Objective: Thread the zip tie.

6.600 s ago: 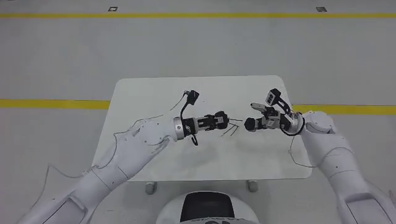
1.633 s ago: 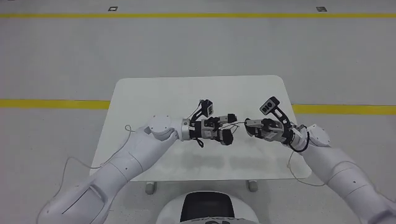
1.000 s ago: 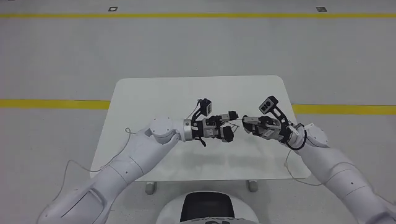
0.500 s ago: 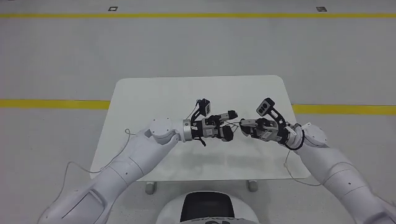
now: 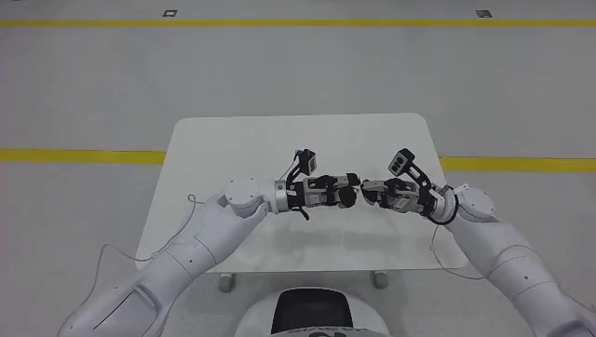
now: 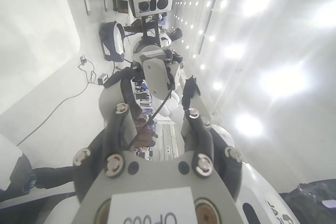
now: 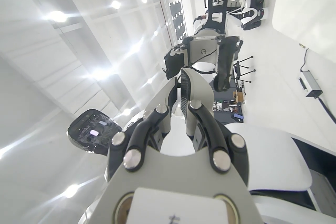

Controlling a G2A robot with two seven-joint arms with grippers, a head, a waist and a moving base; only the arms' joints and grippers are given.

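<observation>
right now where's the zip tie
In the left wrist view the zip tie is a black strand running from the right gripper into the gap between the spread fingers of the left gripper, over the table's middle.

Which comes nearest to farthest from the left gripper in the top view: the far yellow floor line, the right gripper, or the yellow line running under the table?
From the left gripper:
1. Right gripper, tip to tip with it above the table.
2. Nearer yellow line, on the floor, crossing under the table.
3. Farther yellow line, on the floor well beyond the table.
</observation>
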